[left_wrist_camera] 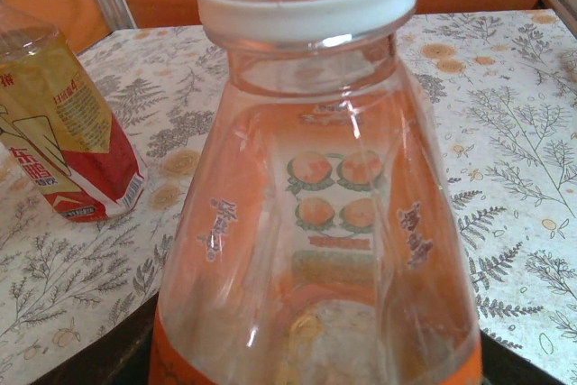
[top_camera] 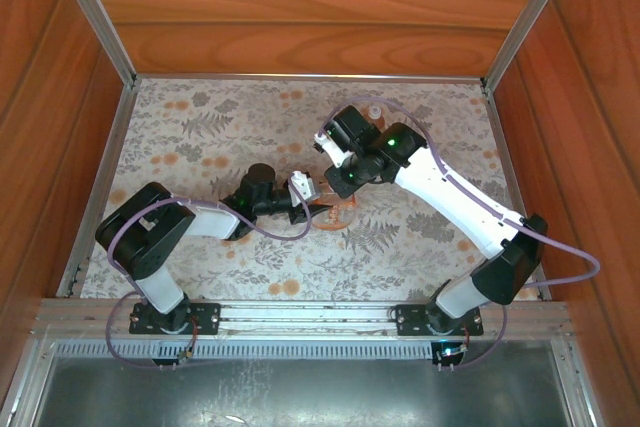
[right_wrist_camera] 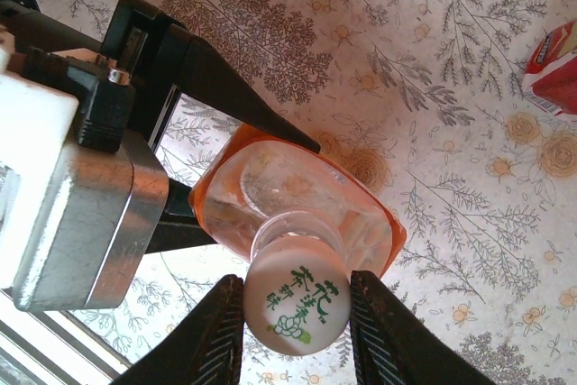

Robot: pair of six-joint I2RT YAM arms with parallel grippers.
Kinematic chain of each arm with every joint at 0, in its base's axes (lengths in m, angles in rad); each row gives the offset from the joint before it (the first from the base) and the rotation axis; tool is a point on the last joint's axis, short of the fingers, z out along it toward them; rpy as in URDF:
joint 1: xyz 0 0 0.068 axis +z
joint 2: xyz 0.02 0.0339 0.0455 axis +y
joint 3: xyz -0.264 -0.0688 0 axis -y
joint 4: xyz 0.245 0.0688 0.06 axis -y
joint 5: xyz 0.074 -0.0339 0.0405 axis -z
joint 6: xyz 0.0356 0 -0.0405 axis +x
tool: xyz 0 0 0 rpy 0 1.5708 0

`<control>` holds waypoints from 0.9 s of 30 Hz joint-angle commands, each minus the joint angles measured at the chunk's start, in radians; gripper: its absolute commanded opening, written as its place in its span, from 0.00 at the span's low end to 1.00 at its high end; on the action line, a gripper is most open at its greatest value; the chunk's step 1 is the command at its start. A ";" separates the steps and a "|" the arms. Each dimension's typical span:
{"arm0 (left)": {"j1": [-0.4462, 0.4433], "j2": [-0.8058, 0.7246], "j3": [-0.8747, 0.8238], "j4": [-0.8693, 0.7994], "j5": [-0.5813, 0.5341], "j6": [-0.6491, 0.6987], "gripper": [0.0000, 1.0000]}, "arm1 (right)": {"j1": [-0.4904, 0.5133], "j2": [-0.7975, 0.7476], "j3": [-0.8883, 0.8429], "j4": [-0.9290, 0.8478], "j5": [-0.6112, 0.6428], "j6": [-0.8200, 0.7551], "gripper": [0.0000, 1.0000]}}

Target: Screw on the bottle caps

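White cap (right_wrist_camera: 296, 302) hung just above the wide bottle (right_wrist_camera: 365, 223), pinched by the right gripper (right_wrist_camera: 297, 335). The left gripper (top_camera: 312, 209) clamped that bottle's lower body. The slimmer bottle (left_wrist_camera: 54, 123) stood near it. Screwing-on seemed in hand; next called for seating and twisting the cap squarely.

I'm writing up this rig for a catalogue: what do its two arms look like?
Both have black joints, black jaws and looping pale-purple cables. The right arm has a long white link and a lit green light; the left arm mixes black housings with white links.
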 commanded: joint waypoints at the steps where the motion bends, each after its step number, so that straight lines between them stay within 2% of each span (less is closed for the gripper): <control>1: 0.007 0.062 -0.025 -0.184 -0.020 0.007 0.54 | -0.010 0.019 0.021 -0.017 -0.019 -0.019 0.34; 17: 0.007 0.059 -0.024 -0.189 -0.018 0.005 0.54 | -0.013 0.079 0.063 -0.027 -0.014 -0.036 0.34; 27: 0.007 0.061 -0.021 -0.193 -0.017 -0.001 0.54 | -0.011 0.070 0.002 -0.010 0.012 -0.044 0.34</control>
